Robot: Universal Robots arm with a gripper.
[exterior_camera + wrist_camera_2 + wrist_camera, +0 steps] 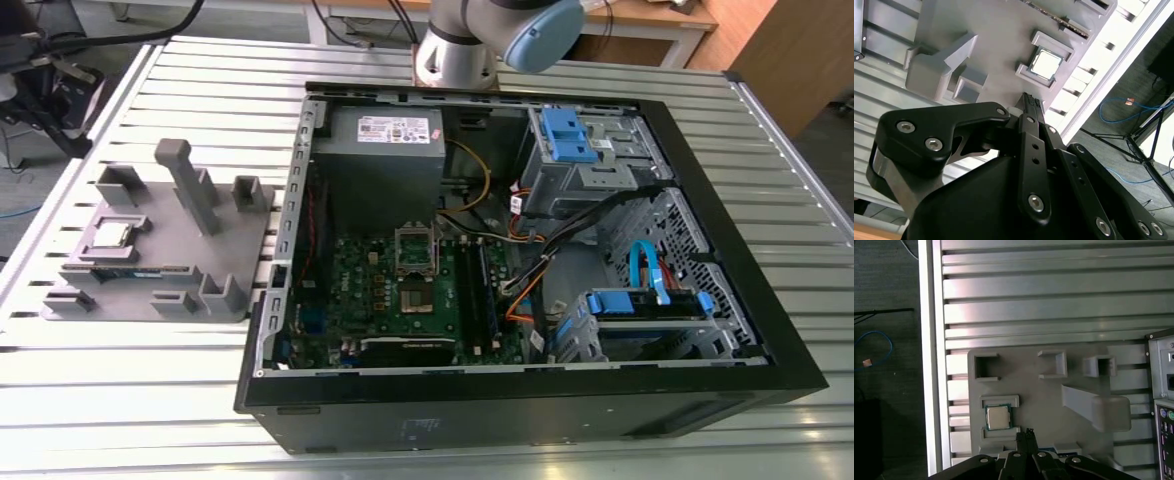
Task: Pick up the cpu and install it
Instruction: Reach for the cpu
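The cpu [114,236] sits in the grey tray [180,255], at the left middle of the exterior view. It is well apart from the open computer case [561,400] on the slatted surface [120,400].

The cpu lies flat in a small framed pocket, with its shiny top up. It is square, so no side is longer than another. Its edges run along the pocket's walls.

In the second wrist view the gripper [1030,101] looks down on the tray from above. The cpu lies just past the tips, a little off to one side, not touching them. The jaws are together with nothing between them. The cpu is not picked up yet.
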